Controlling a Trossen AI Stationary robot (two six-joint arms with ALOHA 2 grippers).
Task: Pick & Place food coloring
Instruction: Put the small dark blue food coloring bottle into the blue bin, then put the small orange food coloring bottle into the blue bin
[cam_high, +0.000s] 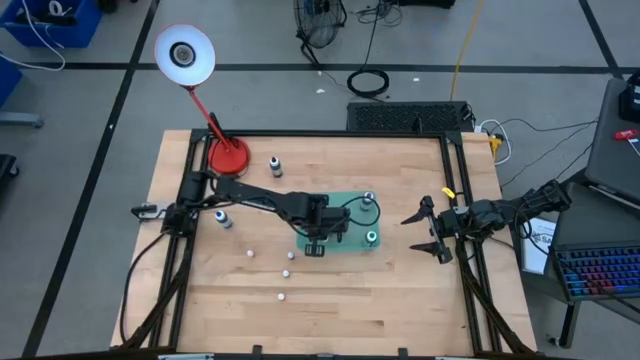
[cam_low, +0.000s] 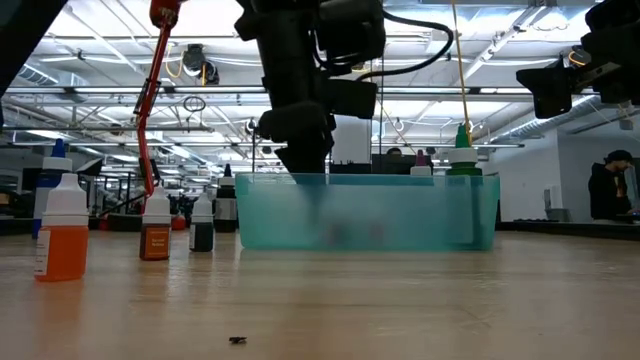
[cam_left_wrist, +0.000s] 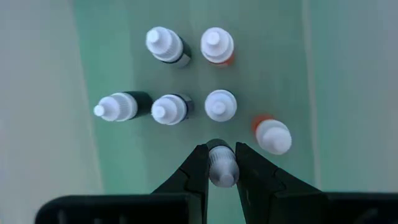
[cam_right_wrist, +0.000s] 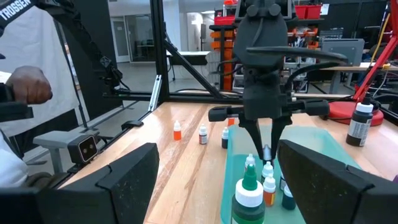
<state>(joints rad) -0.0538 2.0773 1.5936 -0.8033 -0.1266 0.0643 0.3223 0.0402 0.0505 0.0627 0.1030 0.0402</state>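
Your left gripper (cam_left_wrist: 222, 163) is pinched on one small food coloring bottle (cam_left_wrist: 222, 168), holding it upright with its whitish cap toward the wrist camera, long axis vertical, down inside the teal tray (cam_high: 355, 205). Looking past the fingers, the left wrist view shows six more bottles (cam_left_wrist: 221, 105) standing close around it in the tray: three in a row just ahead, two beyond those, and an orange-bodied one (cam_left_wrist: 272, 136) just beside the right-hand finger, so you have little free room on that side, while the tray floor on the other side is open out to its wall. That crowding is hidden in the low view, where the frosted tray wall blurs everything inside; that view instead gives you the bottles outside the tray, an orange one (cam_low: 62, 238) nearest, then a brown one (cam_low: 155, 234) and a dark one (cam_low: 202, 227), all upright on the wooden table (cam_high: 400, 300). The high view adds several loose bottles scattered well apart on the table in front of the tray (cam_high: 283, 296), and a red lamp base (cam_high: 229, 156) near the far left corner. Your right gripper (cam_high: 437, 230) waits at the table's right edge, fingers spread wide, nothing between them, facing the tray. A person's hand (cam_right_wrist: 25, 86) shows beyond the table in the right wrist view.
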